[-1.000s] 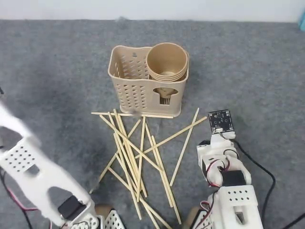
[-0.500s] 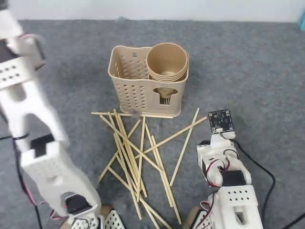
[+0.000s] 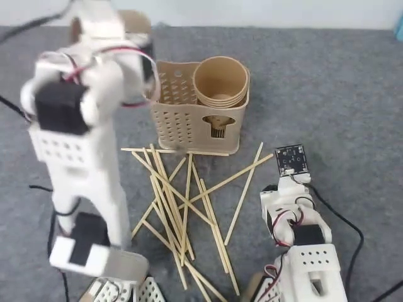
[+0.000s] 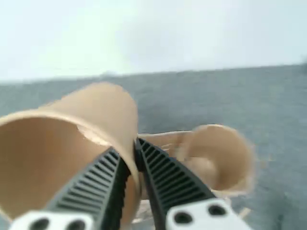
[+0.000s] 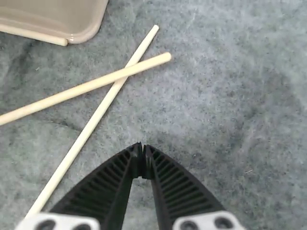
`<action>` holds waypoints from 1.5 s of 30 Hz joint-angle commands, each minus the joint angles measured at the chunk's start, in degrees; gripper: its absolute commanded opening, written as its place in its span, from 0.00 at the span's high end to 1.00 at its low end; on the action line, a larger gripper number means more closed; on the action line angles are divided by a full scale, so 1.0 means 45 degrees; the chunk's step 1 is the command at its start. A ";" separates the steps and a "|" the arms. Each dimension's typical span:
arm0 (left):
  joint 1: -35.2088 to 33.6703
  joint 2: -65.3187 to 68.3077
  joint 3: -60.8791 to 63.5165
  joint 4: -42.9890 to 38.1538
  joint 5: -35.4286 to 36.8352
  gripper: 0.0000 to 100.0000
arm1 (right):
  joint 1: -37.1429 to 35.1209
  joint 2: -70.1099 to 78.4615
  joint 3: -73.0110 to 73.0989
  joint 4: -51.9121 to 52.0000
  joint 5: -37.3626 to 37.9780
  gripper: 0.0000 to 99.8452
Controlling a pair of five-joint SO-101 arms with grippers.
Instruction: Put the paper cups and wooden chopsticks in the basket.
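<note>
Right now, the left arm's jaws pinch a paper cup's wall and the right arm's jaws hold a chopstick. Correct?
No: the right arm's jaws are shut on nothing; the right wrist view shows chopsticks lying apart from them. The left arm's jaws do pinch the paper cup.

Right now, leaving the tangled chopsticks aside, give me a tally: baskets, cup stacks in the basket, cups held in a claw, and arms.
Basket: 1
Cup stack in the basket: 1
Held cup, its wall pinched in the left claw: 1
Arms: 2, left arm and right arm
Total: 5
</note>
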 commanded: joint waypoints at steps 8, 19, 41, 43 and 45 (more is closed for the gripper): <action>0.4063 -0.1153 -0.0049 0.0371 -0.0039 0.99 | -0.0088 -0.0244 -0.0078 -0.0283 0.0195 0.99; 0.4278 0.1055 -0.0147 0.0059 -0.0449 0.99 | -0.0088 -0.0244 -0.0078 -0.0264 0.0195 0.99; 0.4220 0.2188 -0.0049 0.0371 -0.2676 0.99 | -0.0088 -0.0244 -0.0078 -0.0264 0.0195 0.99; 0.4181 0.2188 -0.0049 0.0371 -0.2813 0.99 | -0.0088 -0.0244 -0.0078 -0.0264 0.0195 0.99; 0.4181 0.2188 -0.0010 0.0410 -0.2969 0.99 | -0.0088 -0.0244 -0.0078 -0.0264 0.0195 0.99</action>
